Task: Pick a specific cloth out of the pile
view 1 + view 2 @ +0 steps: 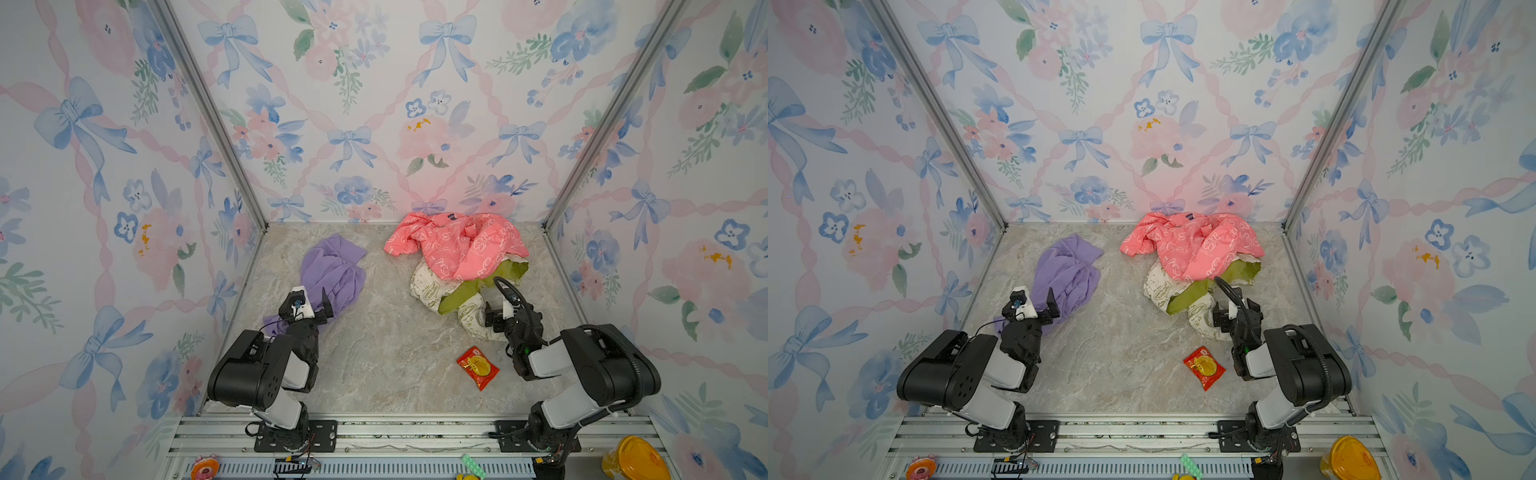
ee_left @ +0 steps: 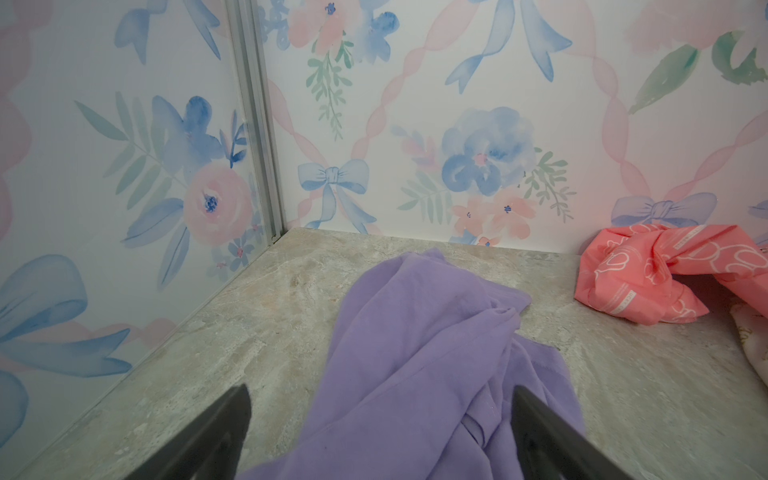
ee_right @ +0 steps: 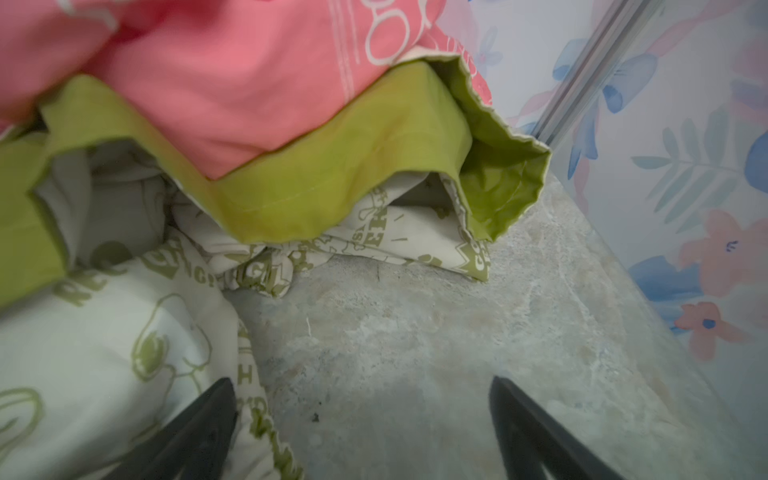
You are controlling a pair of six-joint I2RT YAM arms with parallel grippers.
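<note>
Top views first, Mira: how far along?

Nearly finished, I judge, Jon. In both top views one lavender cloth (image 1: pixel 332 272) lies alone at the left of the tabletop (image 1: pixel 386 353), well apart from the pile (image 1: pixel 457 266). The pile counts two: one pink garment (image 1: pixel 453 245) over one cream-and-green garment (image 1: pixel 428 286). One red snack packet (image 1: pixel 478 368) lies nearer the front.

Left wrist view?

Left end effector (image 2: pixel 380 390) is spread wide and empty, with the cloth beneath it. Contact I cannot tell.

Right wrist view?

Right end effector (image 3: pixel 363 380) is released, gripping nothing, beside the cream-and-green garment. Only clearing the arms seems left.
</note>
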